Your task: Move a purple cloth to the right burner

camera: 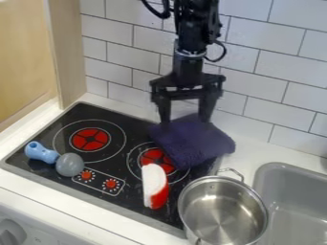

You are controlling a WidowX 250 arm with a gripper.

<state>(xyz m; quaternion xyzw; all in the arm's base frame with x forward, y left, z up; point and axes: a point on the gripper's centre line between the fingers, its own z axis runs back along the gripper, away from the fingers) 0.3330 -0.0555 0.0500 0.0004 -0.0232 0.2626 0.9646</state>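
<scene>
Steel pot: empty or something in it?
Empty. The pot has no lid on, and its bare metal bottom shows, with only reflections across it.

room over left burner (90, 139), pot (223, 210), red-white object (154, 184) crowding right burner (153, 156)

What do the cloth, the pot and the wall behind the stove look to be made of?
Cloth: soft, matte fabric, perhaps terry, judging by its fuzzy surface and limp folds.
Pot: shiny metal, likely stainless steel, given its silvery reflections.
Wall: probably glazed ceramic tile, from the smooth white rectangles and grey joints.
</scene>
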